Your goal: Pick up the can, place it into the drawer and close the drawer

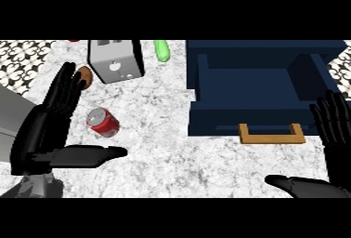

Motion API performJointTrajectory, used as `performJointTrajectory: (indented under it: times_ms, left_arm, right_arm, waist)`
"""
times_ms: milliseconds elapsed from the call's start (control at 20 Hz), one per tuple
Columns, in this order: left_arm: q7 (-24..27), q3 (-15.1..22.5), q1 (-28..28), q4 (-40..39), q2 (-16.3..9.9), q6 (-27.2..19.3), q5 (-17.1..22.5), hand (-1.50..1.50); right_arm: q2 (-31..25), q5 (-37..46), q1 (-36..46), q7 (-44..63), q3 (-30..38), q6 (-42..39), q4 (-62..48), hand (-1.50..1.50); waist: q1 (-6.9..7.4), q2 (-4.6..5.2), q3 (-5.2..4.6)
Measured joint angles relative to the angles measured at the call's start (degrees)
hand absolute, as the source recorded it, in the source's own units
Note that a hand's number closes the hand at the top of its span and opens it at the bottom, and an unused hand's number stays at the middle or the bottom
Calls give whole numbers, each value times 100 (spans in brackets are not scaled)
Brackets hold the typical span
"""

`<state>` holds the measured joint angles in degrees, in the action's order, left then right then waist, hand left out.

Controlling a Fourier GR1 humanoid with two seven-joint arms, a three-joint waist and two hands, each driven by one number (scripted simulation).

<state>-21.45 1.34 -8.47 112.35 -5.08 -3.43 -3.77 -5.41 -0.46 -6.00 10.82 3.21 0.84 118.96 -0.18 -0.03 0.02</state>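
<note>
Two black robot hands are showing over a white marbled bench (171, 153), seen from steeply above. The left robot hand (48, 125) is sitting at about 9 o'clock, fingers straight and pointing toward 12, thumb stretching out sideways toward 3. It is fully open and holding nothing. The right robot hand (336, 135) is sitting at about 4 o'clock against the view's edge, also spread flat with its thumb pointing toward 9, and it too is gripping nothing. Part of it is running off the right edge.

A red can (103, 122) is standing upright on the bench just right of the left robot hand's fingers and above its thumb, apart from both; its silver top is facing up.

At 2 o'clock a dark blue drawer (260, 83) is standing pulled open, with a wooden handle (272, 135) on its front edge, near the right robot hand.

At 11 o'clock a silver toaster (115, 60) is standing. A brown rounded object (85, 76), half hidden behind the left fingertips, is hard to identify. A green object (162, 50) at 12 o'clock is cut off at the top. A grey surface (12, 109) is partly showing at the left edge.
</note>
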Motion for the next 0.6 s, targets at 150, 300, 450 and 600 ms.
performJointTrajectory:
  times_ms: [150,300,450,600]
  left_arm:
    - [-131,-29,26,60,70,-60,25,-150]
    - [-208,-154,161,182,41,-19,135,-150]
    - [-137,-260,176,37,32,-40,113,-150]
    - [-211,-297,108,-8,40,-70,99,-150]
  right_arm:
    - [14,-51,-206,-102,38,-120,65,-150]
    - [37,-101,-421,-214,108,-223,142,-150]
    - [53,-110,-440,-293,200,-267,87,-150]
    - [67,-124,-580,-246,229,-356,250,-150]
  waist:
    - [1,-1,1]
    - [4,-2,-1]
    - [5,-2,-1]
    - [2,-2,-2]
